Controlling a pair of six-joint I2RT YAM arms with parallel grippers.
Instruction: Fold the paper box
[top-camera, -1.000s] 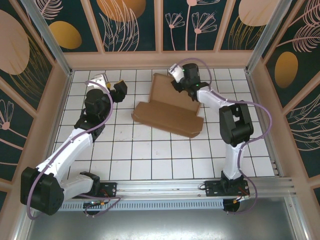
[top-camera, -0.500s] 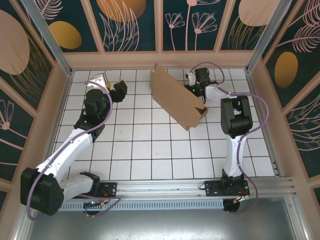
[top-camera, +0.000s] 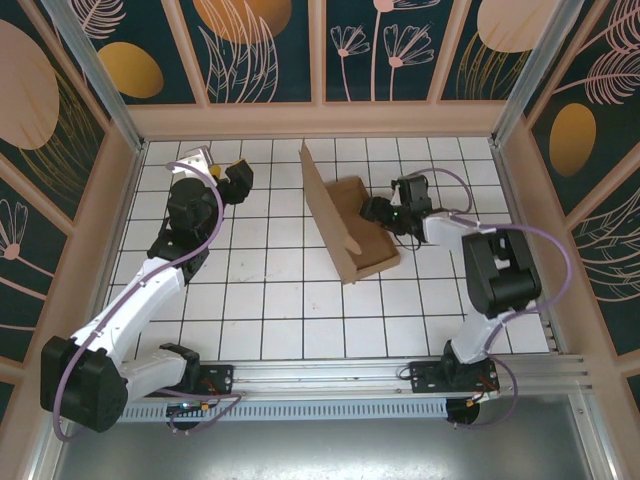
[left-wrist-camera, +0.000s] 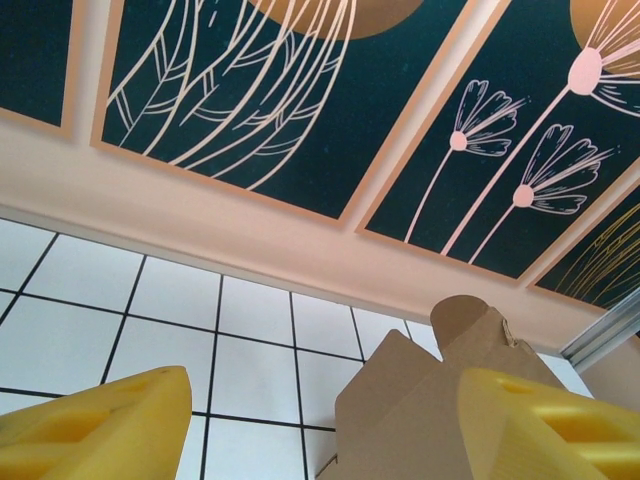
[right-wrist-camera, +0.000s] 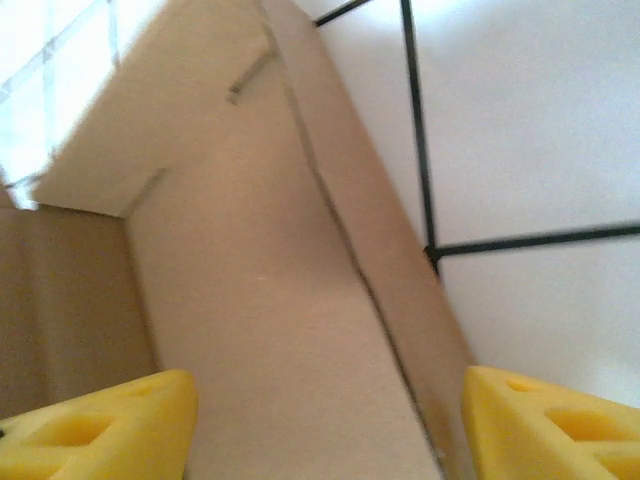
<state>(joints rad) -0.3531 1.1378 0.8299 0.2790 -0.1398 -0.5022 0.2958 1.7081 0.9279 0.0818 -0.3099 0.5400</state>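
The paper box (top-camera: 333, 210) is brown cardboard in the middle of the tiled floor. One big panel stands up on edge, and a lower part (top-camera: 368, 243) lies flat to its right. My right gripper (top-camera: 373, 210) hovers over that flat part, just right of the standing panel. In the right wrist view its yellow fingers (right-wrist-camera: 110, 420) are wide apart, so the right gripper (right-wrist-camera: 320, 430) is open above bare cardboard (right-wrist-camera: 260, 300). My left gripper (top-camera: 240, 178) is open and well apart to the left. From the left gripper (left-wrist-camera: 320, 430) the box (left-wrist-camera: 420, 400) shows ahead, with a rounded flap on top.
The floor (top-camera: 270, 300) is white tiles with black lines. Low wooden walls (top-camera: 320, 120) close in the back and sides. A metal rail (top-camera: 400, 375) runs along the near edge. Free floor lies in front of the box and between the box and the left arm.
The box's big panel rose from a slant to standing on edge. My right gripper came nearer from the far side, let go and opened over the flat part. The left arm stayed still.
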